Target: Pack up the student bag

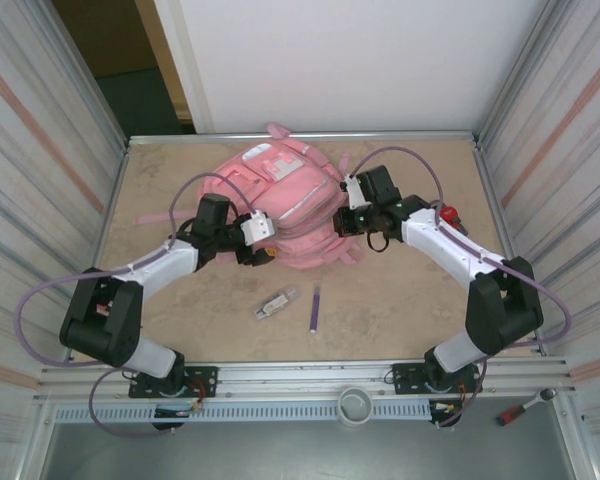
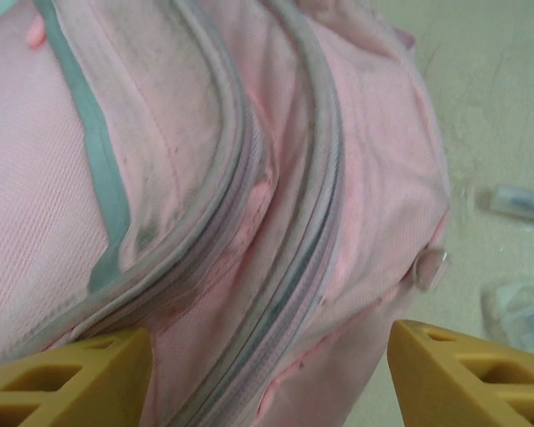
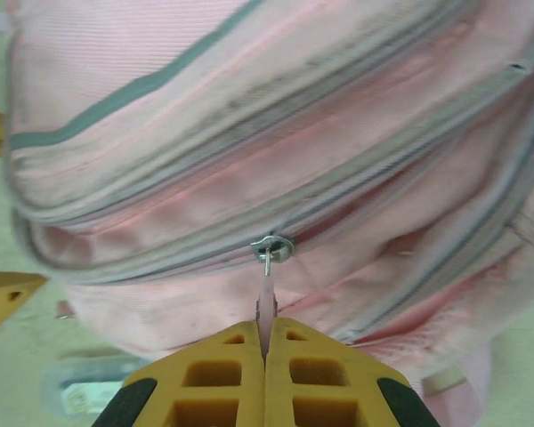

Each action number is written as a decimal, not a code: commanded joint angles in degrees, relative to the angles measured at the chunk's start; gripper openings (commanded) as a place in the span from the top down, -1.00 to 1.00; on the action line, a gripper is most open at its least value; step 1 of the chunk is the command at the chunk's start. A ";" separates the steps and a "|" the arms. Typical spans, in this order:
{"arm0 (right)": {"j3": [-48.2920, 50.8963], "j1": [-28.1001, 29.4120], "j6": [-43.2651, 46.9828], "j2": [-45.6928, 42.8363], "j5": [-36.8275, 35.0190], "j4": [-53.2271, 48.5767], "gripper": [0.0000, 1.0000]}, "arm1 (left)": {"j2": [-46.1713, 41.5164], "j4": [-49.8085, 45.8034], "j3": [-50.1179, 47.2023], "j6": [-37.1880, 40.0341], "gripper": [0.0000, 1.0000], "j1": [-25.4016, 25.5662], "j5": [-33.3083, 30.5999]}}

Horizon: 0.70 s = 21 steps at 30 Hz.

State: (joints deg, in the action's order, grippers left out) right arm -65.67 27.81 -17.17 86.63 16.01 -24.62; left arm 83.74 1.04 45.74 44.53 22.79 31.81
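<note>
The pink student bag (image 1: 290,195) lies in the middle of the table, toward the back. My left gripper (image 1: 261,250) is at its near-left corner. In the left wrist view the left gripper (image 2: 267,387) stands open, its yellow fingers (image 2: 71,382) wide apart on either side of the bag's fabric and zip lines (image 2: 311,231) without clamping them. My right gripper (image 1: 346,222) is at the bag's right side. In the right wrist view it (image 3: 266,334) is shut on the pale zip pull tab (image 3: 266,302), which hangs from the metal slider (image 3: 272,248).
A purple pen (image 1: 315,308) and a small clear tube-like item (image 1: 277,303) lie on the table in front of the bag. A pink strap (image 1: 150,218) trails to the left. Striped curtains close in the table on both sides.
</note>
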 commanded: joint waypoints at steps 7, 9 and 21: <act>0.71 2.98 -1.02 -3.93 6.97 1.07 1.00 | 1.86 6.18 6.72 -3.50 -0.25 13.37 -9.74; 0.72 3.30 -1.10 -3.96 6.63 0.98 1.00 | 3.36 6.60 8.34 -3.31 -0.21 14.21 -11.54; 1.75 3.48 -2.51 -4.70 6.57 2.10 1.00 | 10.81 2.92 12.89 -0.10 0.04 16.03 -15.41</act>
State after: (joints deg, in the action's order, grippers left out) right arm -64.20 30.85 -18.28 84.95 20.27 -24.82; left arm 93.32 5.91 57.71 42.94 38.72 19.20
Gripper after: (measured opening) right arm 0.044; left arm 0.461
